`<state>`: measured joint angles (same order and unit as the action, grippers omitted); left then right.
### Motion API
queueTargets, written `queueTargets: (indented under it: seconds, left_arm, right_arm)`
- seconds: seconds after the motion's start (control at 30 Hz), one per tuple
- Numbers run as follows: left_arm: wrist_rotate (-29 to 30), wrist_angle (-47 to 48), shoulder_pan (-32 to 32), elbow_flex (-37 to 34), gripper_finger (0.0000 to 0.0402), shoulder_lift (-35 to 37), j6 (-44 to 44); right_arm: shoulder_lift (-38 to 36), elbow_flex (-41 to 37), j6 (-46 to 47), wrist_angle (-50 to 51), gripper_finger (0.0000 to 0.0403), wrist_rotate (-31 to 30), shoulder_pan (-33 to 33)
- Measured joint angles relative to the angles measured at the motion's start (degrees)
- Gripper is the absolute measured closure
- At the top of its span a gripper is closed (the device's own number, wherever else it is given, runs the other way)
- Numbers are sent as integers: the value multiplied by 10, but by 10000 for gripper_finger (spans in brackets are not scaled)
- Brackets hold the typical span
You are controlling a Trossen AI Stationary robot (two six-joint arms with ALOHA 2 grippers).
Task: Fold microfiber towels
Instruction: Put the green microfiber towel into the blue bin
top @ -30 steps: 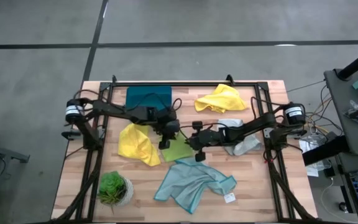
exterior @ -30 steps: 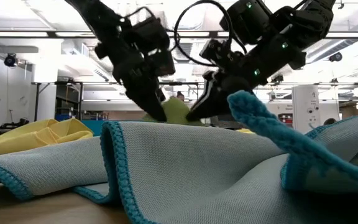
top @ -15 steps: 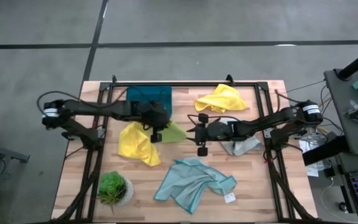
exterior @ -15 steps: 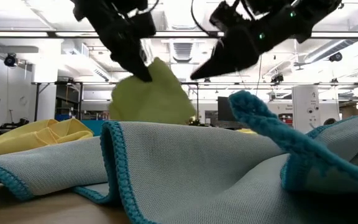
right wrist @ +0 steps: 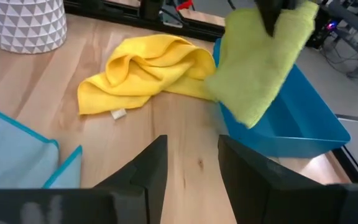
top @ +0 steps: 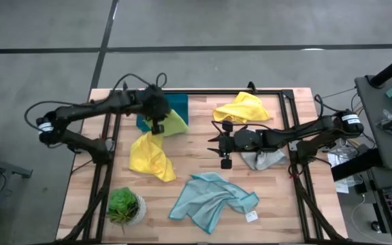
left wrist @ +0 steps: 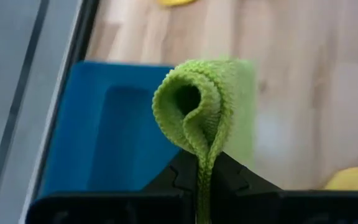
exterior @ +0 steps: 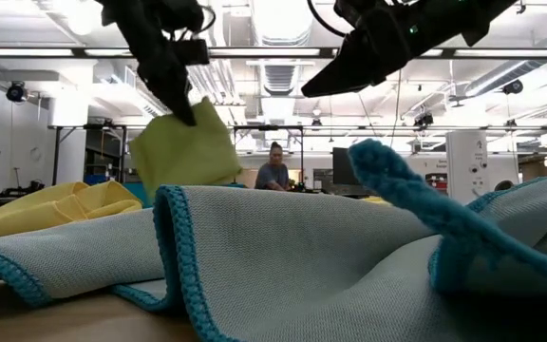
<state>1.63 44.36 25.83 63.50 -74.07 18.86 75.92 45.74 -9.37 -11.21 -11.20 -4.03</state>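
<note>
Hanging folded from the left gripper (top: 158, 126), the lime green towel (top: 173, 123) is pinched at its upper edge and dangles above the teal tray (top: 180, 103) at the far left part of the worktop (top: 203, 160); the left wrist view shows the cloth doubled into a loop and clamped between the closed fingers (left wrist: 185, 177), with the tray (left wrist: 110, 134) below it; in the low view the towel (exterior: 183, 150) swings clear of the surface under the dark fingers (exterior: 174, 95). Near the tray lies a crumpled yellow towel (top: 150, 156); a second yellow towel (top: 242, 107) is bunched at the far edge, right of centre. The right gripper (top: 221, 144) hovers over bare wood at mid-worktop, its jaws parted about a third of the way and holding nothing; just beside that arm lies the pale grey towel (top: 264, 159), partly under it. Closer to the near edge spreads the rumpled light blue towel (top: 211, 199), with a small white tag (top: 251, 216) by its corner; a potted plant (top: 124, 205) stands at the near left corner. Beyond the worktop, in the low view, a person (exterior: 274, 172) sits in the room.
</note>
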Motion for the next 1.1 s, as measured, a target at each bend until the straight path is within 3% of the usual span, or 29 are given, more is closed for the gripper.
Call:
queueTargets:
  seconds: [0.27,0.6,0.83,1.1]
  left_arm:
    - [-7,26,85,24,401,-42,120]
    - [-7,28,124,71,402,-143,264]
    - [-1,23,137,109,402,-214,307]
    - [5,5,152,121,401,-247,319]
  right_arm:
    - [10,0,7,8,268,0,0]
    - [10,0,9,11,268,0,0]
    - [10,0,8,11,268,0,0]
    - [10,0,8,14,268,0,0]
